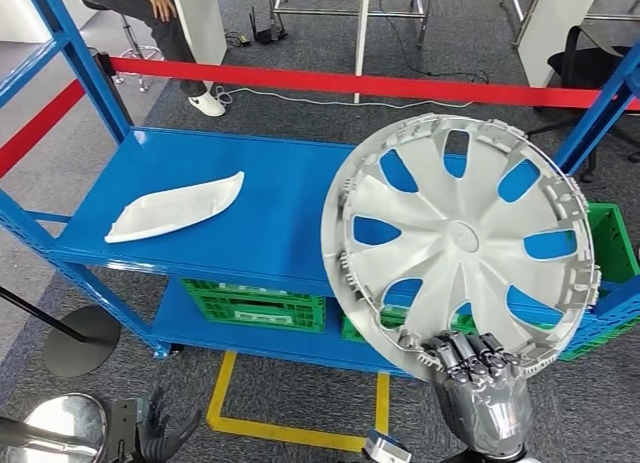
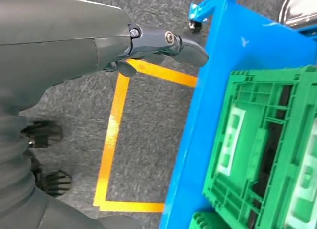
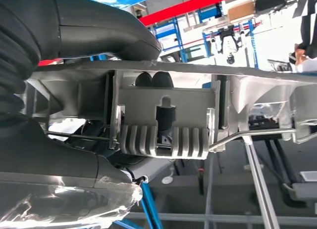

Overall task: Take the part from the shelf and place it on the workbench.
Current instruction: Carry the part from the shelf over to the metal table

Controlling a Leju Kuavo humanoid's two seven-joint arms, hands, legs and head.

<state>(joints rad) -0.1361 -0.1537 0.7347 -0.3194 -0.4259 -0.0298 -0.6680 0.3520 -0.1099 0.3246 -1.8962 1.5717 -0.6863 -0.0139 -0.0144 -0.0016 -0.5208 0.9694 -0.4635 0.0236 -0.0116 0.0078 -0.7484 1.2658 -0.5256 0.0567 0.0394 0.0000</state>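
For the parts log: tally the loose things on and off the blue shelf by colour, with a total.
Silver-grey: 1, the wheel cover held up by the right hand
White: 1, the curved trim piece lying on the upper shelf board
Green: 3, the crates lower down
Total: 5

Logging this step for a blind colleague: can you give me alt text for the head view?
The right hand grips a silver wheel cover by its lower rim, tilted up before a blue shelf. A white curved part lies on the shelf; green crates sit below.
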